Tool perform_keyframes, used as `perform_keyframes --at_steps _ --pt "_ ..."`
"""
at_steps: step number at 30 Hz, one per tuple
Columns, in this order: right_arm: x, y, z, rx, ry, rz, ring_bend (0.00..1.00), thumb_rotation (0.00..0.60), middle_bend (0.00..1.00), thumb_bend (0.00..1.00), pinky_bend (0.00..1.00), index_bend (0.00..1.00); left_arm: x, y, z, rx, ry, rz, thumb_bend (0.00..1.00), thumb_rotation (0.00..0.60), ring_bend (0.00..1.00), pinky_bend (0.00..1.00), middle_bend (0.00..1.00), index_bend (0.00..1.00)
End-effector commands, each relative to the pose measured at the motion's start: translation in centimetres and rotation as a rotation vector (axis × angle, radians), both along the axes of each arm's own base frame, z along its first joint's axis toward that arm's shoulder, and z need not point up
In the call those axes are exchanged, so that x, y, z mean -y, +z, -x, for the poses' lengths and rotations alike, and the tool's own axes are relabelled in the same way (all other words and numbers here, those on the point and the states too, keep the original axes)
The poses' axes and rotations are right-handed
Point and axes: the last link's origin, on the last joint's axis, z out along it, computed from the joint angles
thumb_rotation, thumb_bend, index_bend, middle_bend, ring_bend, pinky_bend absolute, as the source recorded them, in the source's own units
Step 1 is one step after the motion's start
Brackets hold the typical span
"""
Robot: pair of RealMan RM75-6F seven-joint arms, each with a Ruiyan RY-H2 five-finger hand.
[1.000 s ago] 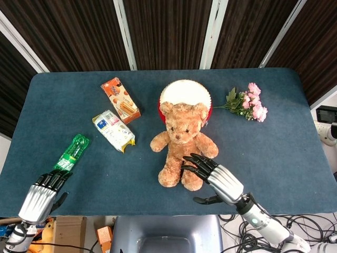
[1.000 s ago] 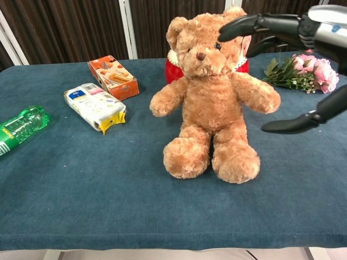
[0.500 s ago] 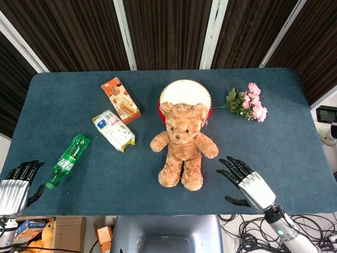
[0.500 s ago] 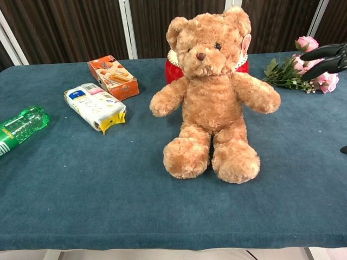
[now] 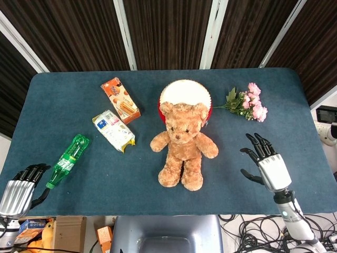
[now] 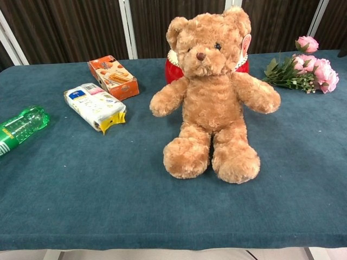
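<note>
Dark slatted wall behind; blue-covered table (image 5: 63,89). Teddy bear (image 5: 183,144) sits upright at centre, back touching a red drum (image 5: 185,93). Right hand (image 5: 266,163) holds nothing, fingers spread, well to the bear's right. Left hand (image 5: 21,188) holds nothing, fingers apart, off the near-left edge, near a green bottle (image 5: 67,159) lying flat. Orange box (image 5: 120,99), white packet (image 5: 114,129), pink flowers (image 5: 249,104) on the cloth.

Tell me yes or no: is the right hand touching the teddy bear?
No. In the head view the right hand hangs open over bare table, apart from the teddy bear, with blue cloth between them.
</note>
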Motion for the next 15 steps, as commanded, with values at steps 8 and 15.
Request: perform_keyframes --at_steps 8,15 --pt "3.8 -1.8 1.6 -0.034 -0.038 0.092 0.04 0.600 0.07 0.06 0.12 0.51 0.0 -0.3 -0.2 -0.004 -0.006 0.021 0.28 0.600 0.22 0.40 0.25 0.27" --pt "4.9 -3.4 1.6 -0.012 -0.041 0.050 0.02 0.600 0.05 0.06 0.09 0.44 0.0 -0.5 -0.2 -0.008 -0.007 0.034 0.28 0.600 0.22 0.40 0.25 0.27"
